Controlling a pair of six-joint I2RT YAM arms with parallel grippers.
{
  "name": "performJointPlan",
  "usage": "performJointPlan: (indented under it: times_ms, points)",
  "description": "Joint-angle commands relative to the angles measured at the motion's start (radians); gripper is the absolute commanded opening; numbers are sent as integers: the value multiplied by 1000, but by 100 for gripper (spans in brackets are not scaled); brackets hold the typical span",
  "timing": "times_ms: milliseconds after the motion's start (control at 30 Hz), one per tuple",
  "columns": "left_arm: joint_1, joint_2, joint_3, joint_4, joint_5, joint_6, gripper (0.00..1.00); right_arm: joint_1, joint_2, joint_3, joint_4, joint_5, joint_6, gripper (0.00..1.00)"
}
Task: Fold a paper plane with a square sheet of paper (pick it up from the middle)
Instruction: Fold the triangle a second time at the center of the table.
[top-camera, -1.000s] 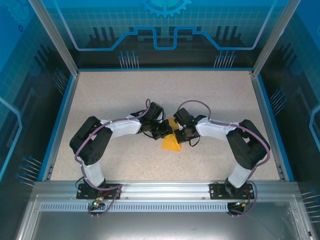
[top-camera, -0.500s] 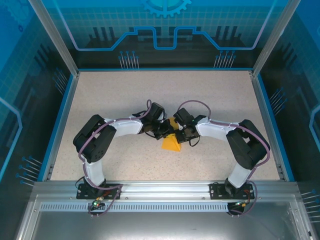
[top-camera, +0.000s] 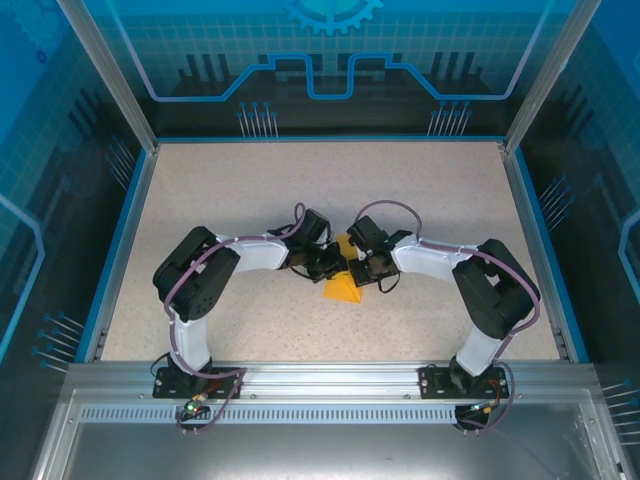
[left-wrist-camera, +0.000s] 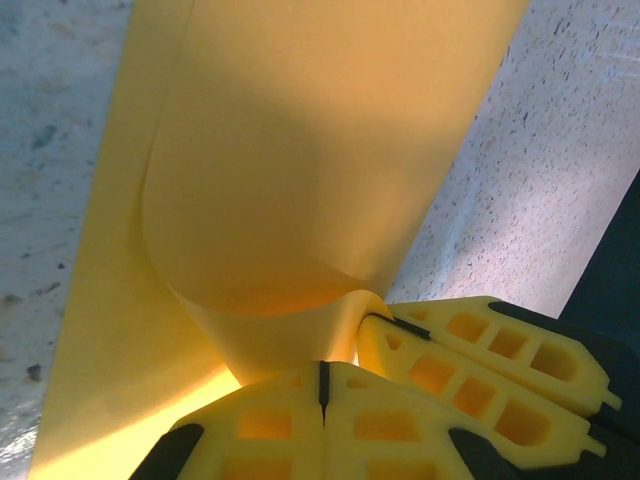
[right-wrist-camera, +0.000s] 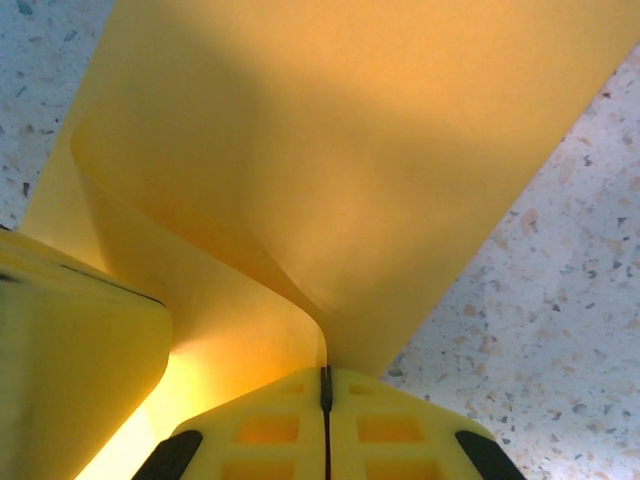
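1. A fold looks under way: the left gripper (left-wrist-camera: 323, 375) is clamped on the lifted flap of the paper (left-wrist-camera: 300, 150), and the right gripper (right-wrist-camera: 325, 378) is clamped on it just beside, at the middle of the table (top-camera: 200, 200)
2. The next move probably calls for the right gripper letting go while the left holds on, then pressing a crease
3. The paper is orange-yellow, its lower layer flat on the table, the upper bowed in a soft, uncreased curl

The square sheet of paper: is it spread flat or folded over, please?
Folded over, uncreased: the sheet curls in a rounded bend, pinched in the left pincer and right pincer.
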Motion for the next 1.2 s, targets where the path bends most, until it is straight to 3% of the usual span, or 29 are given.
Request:
performJointPlan:
  times_ms: [0,667,867,967,1067,1167]
  points:
    - [-7,17,-18,2,-2,5,0,0,16,-11,-6,7,13,7]
    - [-7,49,-84,13,-32,18,0,0,-20,10,-24,2,23,11]
    - [-7,49,-80,7,-34,23,0,-18,-178,-7,-64,11,68,28]
    - [-7,52,-75,4,-34,25,0,-26,-257,-58,-25,-77,101,32]
    - [-7,51,-73,4,-33,26,0,-25,-276,-109,54,-267,116,25]
    - [-7,51,-71,1,-37,27,0,-11,-256,-148,139,-366,186,18]
